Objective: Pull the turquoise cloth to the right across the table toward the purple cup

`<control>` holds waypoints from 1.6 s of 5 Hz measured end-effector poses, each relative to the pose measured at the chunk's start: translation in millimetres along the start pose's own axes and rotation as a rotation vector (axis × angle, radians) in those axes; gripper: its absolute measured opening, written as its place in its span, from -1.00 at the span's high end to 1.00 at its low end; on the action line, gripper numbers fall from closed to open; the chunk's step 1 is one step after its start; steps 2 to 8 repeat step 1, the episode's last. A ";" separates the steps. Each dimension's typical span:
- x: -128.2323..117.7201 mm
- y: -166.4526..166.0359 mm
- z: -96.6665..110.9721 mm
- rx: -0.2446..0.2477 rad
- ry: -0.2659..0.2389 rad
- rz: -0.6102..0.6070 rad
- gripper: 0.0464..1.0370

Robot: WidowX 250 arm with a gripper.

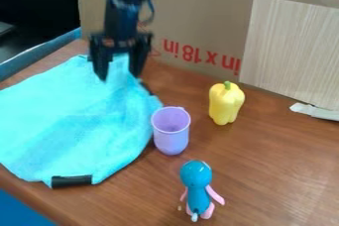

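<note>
The tool [120,76] stands wide open above the turquoise cloth [79,121].

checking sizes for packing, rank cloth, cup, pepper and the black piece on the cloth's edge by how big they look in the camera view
1. Turquoise cloth
2. Purple cup and yellow pepper, unranked: close, pepper farther from camera
3. Black piece

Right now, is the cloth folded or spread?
Mostly spread: the cloth lies broad across the table.
</note>
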State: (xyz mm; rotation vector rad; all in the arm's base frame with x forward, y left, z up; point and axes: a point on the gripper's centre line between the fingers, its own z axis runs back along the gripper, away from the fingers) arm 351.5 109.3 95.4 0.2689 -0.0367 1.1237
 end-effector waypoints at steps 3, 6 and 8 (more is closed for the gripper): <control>6.6 31.3 41.5 -0.086 -0.005 -0.027 -0.93; 6.6 31.3 41.5 -0.086 -0.005 -0.027 -0.93; 6.6 31.3 41.5 -0.086 -0.005 -0.027 -0.93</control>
